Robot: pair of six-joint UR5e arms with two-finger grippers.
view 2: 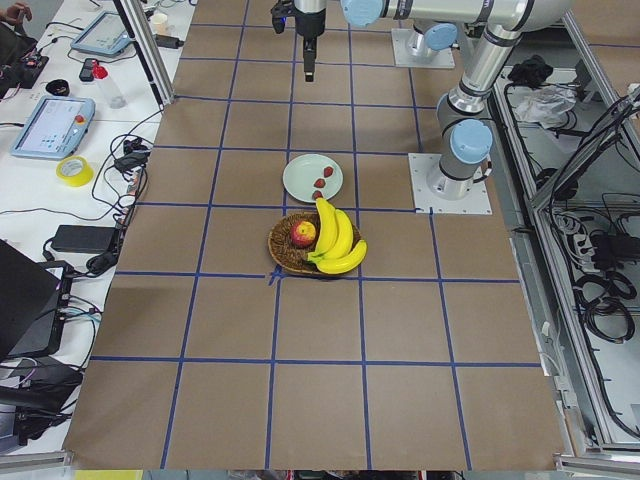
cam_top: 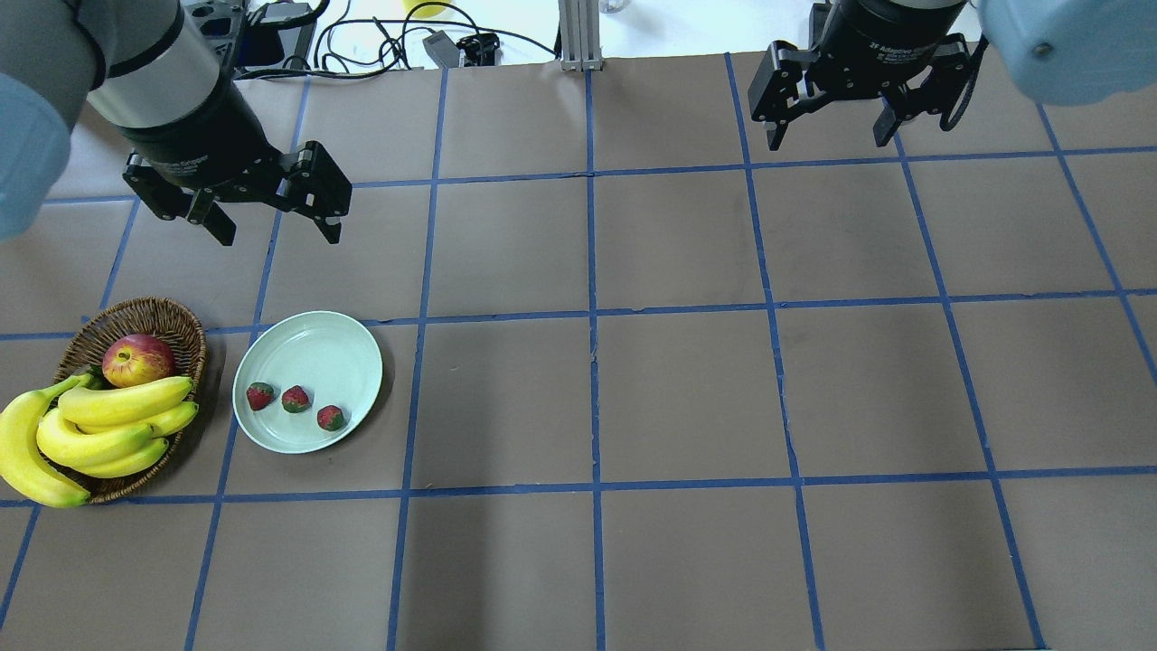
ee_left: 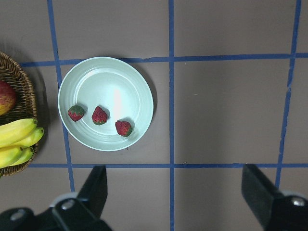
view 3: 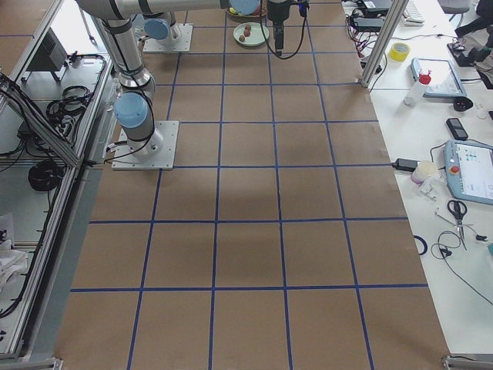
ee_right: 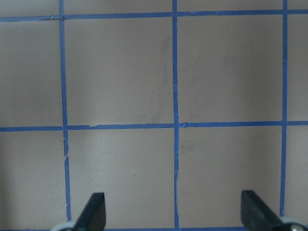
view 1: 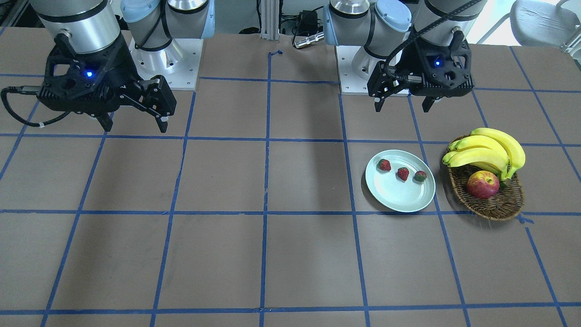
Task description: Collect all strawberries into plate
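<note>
Three strawberries (cam_top: 260,395) (cam_top: 296,399) (cam_top: 331,418) lie in a row inside the pale mint-green plate (cam_top: 307,344), toward its near-left side. The left wrist view looks straight down on the same plate (ee_left: 110,82) and berries (ee_left: 99,115). My left gripper (cam_top: 278,237) hangs open and empty above the table, just beyond the plate's far edge. My right gripper (cam_top: 828,143) is also open and empty, high over the far right of the table, well away from the plate. The front view shows both grippers (view 1: 401,109) (view 1: 135,129) raised off the surface.
A brown wicker basket (cam_top: 172,312) stands right beside the plate on its left, holding a bunch of bananas (cam_top: 108,425) and a red-yellow apple (cam_top: 137,359). Blue tape lines grid the brown table. Cables and gear lie past the far edge.
</note>
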